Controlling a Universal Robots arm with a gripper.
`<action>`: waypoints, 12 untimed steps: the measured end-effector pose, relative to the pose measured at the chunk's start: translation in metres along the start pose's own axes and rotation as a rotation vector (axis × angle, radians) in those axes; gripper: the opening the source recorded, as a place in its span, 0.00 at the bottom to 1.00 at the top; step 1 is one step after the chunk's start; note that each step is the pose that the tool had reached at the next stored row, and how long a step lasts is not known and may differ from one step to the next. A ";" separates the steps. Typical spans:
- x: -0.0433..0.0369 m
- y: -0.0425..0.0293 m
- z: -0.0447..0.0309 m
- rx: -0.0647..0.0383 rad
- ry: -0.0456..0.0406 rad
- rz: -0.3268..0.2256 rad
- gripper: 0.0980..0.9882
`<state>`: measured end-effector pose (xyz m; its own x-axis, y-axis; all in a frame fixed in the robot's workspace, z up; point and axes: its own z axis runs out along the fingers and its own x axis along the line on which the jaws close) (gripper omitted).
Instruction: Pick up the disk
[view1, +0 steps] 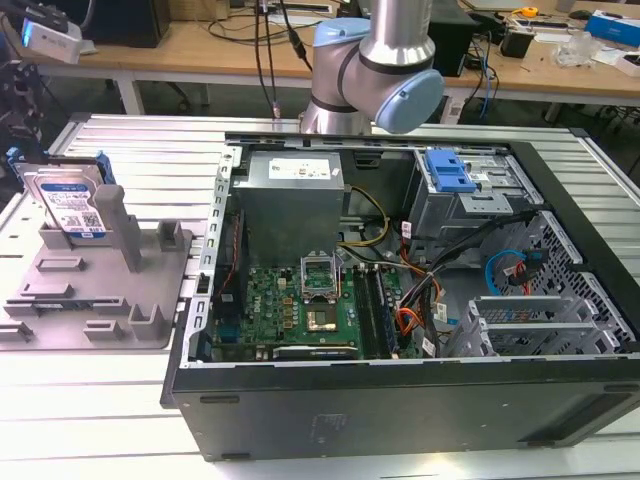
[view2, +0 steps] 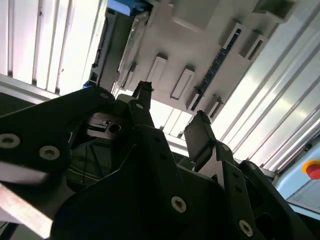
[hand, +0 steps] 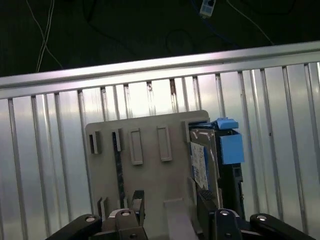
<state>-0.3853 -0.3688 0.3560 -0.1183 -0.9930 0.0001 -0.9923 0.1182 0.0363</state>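
Silver with blue rails, the disk (view1: 68, 205) stands on edge in the grey fixture (view1: 110, 290) on the ribbed worktop (view1: 140, 150), at the exterior view's left. My hand (view2: 170, 112) is apart from it, fingers spread, gripping nothing.

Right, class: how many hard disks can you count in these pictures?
1. The disk stands on edge on the grey fixture, at the exterior view's left, beside the open computer case. Others may sit hidden inside the case's drive bays.
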 end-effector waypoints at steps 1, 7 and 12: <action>-0.0112 0.0014 0.0002 0.000 0.0002 0.000 0.50; -0.0449 0.0054 0.0006 0.000 0.0009 -0.001 0.50; -0.0657 0.0108 0.0035 0.004 0.0062 -0.008 0.50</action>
<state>-0.3884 -0.3023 0.3528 -0.1100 -0.9939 0.0060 -0.9934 0.1102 0.0325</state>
